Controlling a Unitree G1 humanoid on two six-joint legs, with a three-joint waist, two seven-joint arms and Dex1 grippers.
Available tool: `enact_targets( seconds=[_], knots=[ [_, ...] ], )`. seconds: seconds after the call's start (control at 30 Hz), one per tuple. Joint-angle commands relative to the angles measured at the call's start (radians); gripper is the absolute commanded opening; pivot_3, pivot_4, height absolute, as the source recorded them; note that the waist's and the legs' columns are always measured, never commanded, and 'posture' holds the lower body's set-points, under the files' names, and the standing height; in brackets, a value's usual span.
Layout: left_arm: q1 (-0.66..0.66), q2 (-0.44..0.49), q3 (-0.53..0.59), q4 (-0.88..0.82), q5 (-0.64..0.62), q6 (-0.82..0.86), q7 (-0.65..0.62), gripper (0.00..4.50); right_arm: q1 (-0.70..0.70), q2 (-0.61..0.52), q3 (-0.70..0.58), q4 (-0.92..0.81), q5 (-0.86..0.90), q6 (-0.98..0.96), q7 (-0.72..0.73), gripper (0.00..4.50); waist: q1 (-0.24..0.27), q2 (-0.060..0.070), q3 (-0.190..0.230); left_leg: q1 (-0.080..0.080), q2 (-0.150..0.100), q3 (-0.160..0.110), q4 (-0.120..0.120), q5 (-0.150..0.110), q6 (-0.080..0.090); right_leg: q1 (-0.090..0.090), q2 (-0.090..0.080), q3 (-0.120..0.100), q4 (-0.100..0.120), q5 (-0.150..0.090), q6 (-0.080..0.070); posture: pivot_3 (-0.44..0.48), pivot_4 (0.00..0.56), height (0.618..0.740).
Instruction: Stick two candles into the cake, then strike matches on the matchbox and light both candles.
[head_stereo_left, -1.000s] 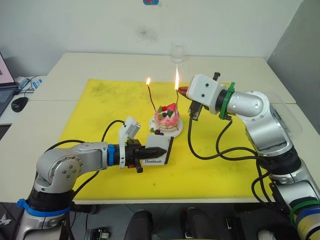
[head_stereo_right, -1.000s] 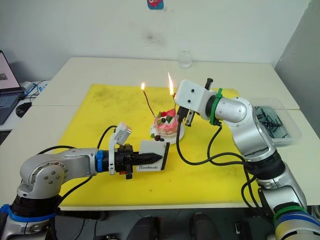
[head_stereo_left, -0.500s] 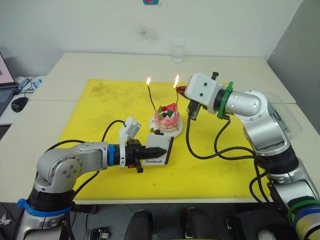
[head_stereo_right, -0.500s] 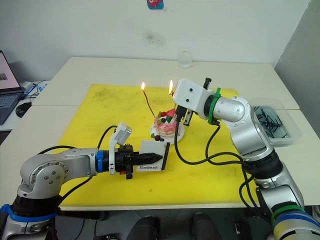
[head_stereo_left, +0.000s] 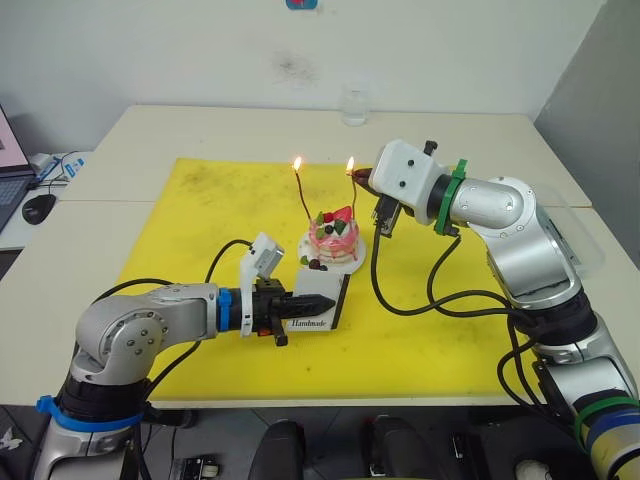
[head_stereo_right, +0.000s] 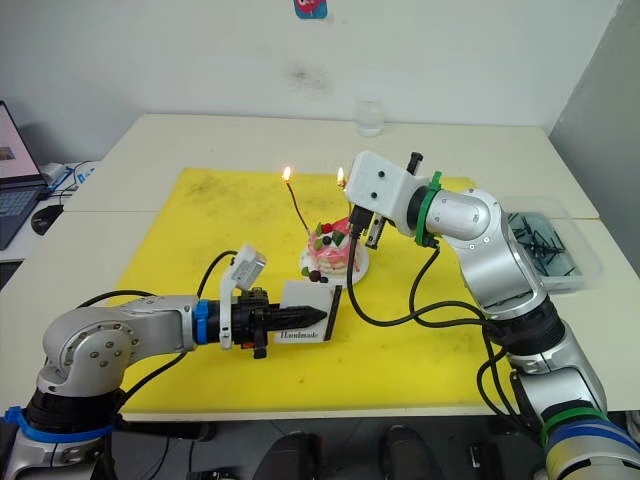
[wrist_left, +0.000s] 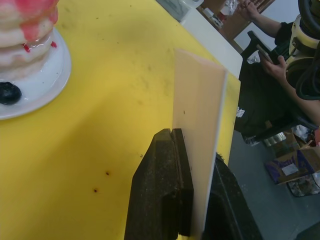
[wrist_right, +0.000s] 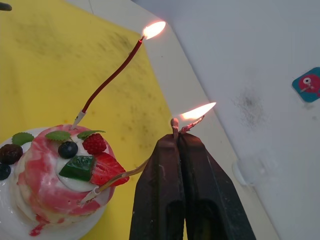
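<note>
Both candles (wrist_right: 107, 80) are stuck in the cake (head_stereo_left: 334, 238) w/ flames at their tips, cake on its white plate (head_stereo_left: 355, 260) mid yellow mat (head_stereo_left: 190, 215) on the counter (head_stereo_left: 200, 130). Right gripper (wrist_right: 178, 131) is pinched tight on a burning match (wrist_right: 189, 125) right by the tip of the nearer candle (flames look basically merged). Left gripper (head_stereo_left: 322, 300) is clamped on the matchbox (head_stereo_left: 322, 302), held upright on edge just in front of the plate. Clear bin (head_stereo_right: 545, 240) sits off to the right.

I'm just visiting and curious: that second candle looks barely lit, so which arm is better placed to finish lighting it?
The right one. Its gripper holds the burning match at that candle's tip, while the left gripper is busy holding the matchbox.
</note>
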Motion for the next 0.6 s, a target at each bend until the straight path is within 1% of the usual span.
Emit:
enact_targets(
  seconds=[0.03,0.6],
  knots=[
    [-0.016,-0.005,0.003,-0.026,-0.011,-0.011,-0.008,0.0,-0.01,-0.002,-0.033,-0.042,0.009,0.005,-0.006,0.02,0.0,0.0,0.0,0.0,0.0,0.0,0.0,0.0,0.0,0.0,0.0,0.0,0.0,0.0,0.0,0.0,0.15,0.74],
    [-0.017,-0.01,0.001,-0.026,-0.013,-0.011,-0.006,0.0,-0.009,-0.004,-0.034,-0.043,0.024,0.019,-0.011,0.02,0.0,0.0,0.0,0.0,0.0,0.0,0.0,0.0,0.0,0.0,0.0,0.0,0.0,0.0,0.0,0.0,0.15,0.74]
  ],
)
